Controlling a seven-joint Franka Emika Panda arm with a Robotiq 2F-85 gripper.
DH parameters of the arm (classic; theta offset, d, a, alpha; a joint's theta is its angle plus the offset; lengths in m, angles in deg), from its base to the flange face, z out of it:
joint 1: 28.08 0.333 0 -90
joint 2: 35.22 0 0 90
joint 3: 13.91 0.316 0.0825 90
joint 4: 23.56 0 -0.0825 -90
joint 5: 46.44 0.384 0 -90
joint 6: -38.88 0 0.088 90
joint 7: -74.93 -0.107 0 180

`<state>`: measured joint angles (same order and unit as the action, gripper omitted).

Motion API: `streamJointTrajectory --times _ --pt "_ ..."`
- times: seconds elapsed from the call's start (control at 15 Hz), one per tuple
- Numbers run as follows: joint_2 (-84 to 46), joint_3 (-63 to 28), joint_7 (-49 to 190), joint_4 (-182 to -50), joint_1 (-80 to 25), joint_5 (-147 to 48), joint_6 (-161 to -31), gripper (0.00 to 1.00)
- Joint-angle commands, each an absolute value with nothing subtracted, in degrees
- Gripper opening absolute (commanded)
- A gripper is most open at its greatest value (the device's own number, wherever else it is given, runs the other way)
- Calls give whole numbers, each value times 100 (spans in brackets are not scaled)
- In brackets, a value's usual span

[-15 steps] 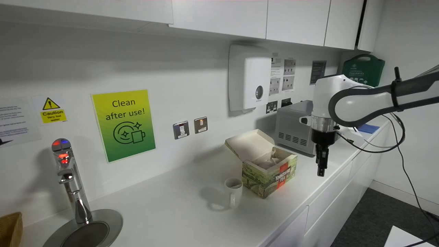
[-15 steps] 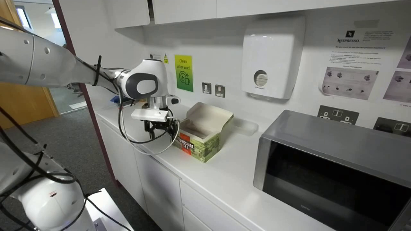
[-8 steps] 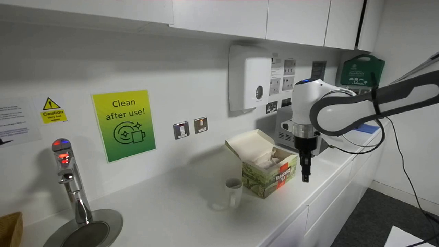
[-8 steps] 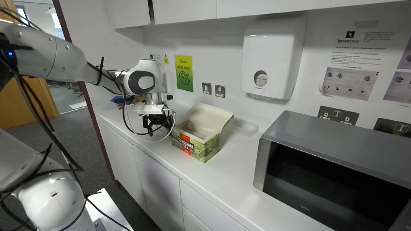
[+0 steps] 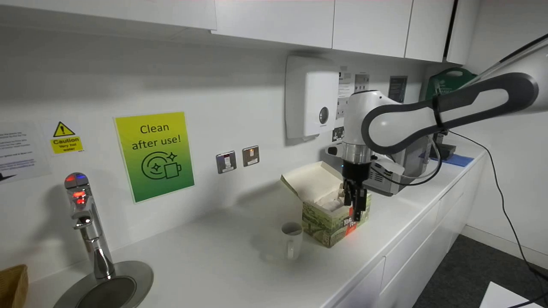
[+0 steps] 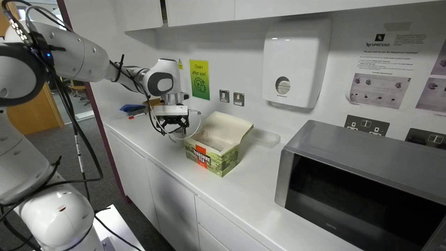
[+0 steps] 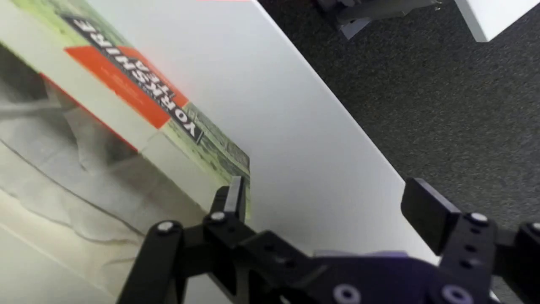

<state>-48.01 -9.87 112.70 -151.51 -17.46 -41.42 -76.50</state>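
Gripper (image 7: 324,194): released; the fingers (image 7: 426,213) are spread wide, nothing is grasped, and the worktop (image 7: 303,139) is seen between them.
Finger heading: downward over the worktop, a posture judged suited to access from above with little side contact.
Tea box (image 6: 223,162): placed upright on the worktop, beside the gripper; its printed face is turned toward the front edge. One finger is lined up with a corner in the wrist view, but contact cannot be confirmed.
Lid (image 6: 228,129): raised and leaned back toward the wall (image 6: 240,73); the mouth is thereby exposed on the gripper's side.
Contents (image 7: 55,160): pale crumpled material, confined by the box sides; its nature cannot be told.
Mug (image 5: 292,239): stood upright just beside the tea box; its handle is unscreened, presumably for ease of reach.
Translucent tray (image 6: 266,138): laid beside the lid, near the wall, apparently out of the way.
Microwave (image 6: 348,177): placed near the sockets (image 6: 366,124), presumably for a short power lead.
Dispenser (image 6: 294,66): fixed to the wall, probably so that worktop space is spared.
Tap (image 5: 93,235): mounted over a round drain (image 5: 143,273), by which drips can be caught.
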Motion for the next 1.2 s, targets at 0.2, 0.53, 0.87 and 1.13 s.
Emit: streamJointTrajectory --times 0.2,0.53,0.87,1.13 --pt "-4690 -960 11994 -14944 -1743 -4050 -7561 100" --pt "-4633 -970 11958 -14929 -1780 -4111 -7561 100" --pt "-4151 -979 11934 -14516 -1831 -4032 -7451 100" --pt "-3570 -808 11742 -13969 -1792 -4281 -7358 100"
